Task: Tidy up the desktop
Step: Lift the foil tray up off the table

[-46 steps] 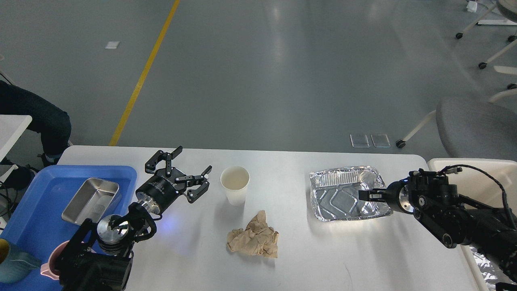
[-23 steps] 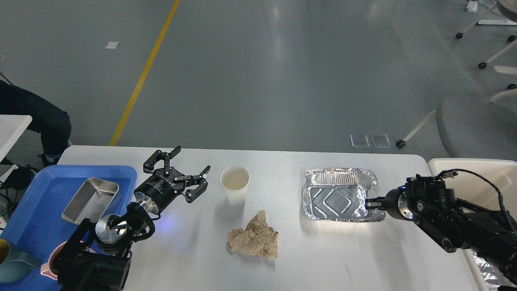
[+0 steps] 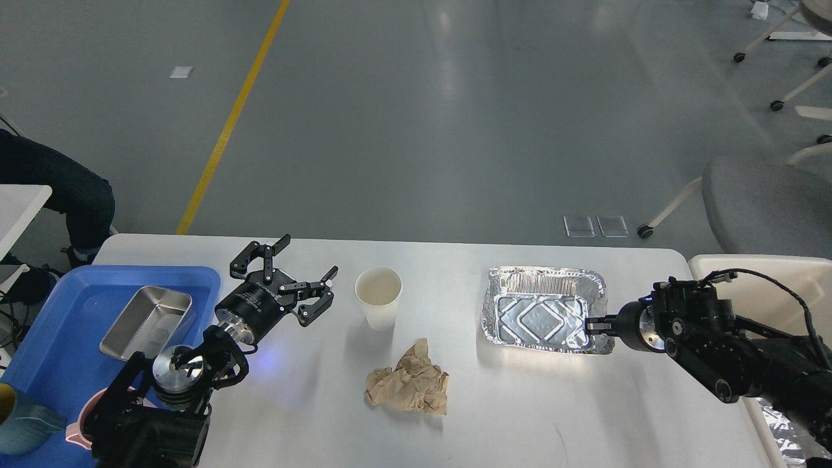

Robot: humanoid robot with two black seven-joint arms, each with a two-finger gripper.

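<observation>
A crinkled shiny aluminium-foil tray (image 3: 545, 311) at centre right and a crumpled matt brown paper wad (image 3: 408, 386) rest on the smooth, faintly glossy white desktop (image 3: 455, 416); a brushed steel rectangular pan sits in the blue tray.

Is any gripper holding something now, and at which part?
The right gripper holds the foil tray by its right rim. The left gripper is open, holding nothing.

- The right pincer (image 3: 590, 324) meets the foil tray's (image 3: 543, 309) right rim; its fingers read as one dark tip.
- The blue tray (image 3: 58, 351) and teal cup (image 3: 19, 426) run off the left edge.
- The cream bin (image 3: 780, 279) is cut by the right edge.
</observation>
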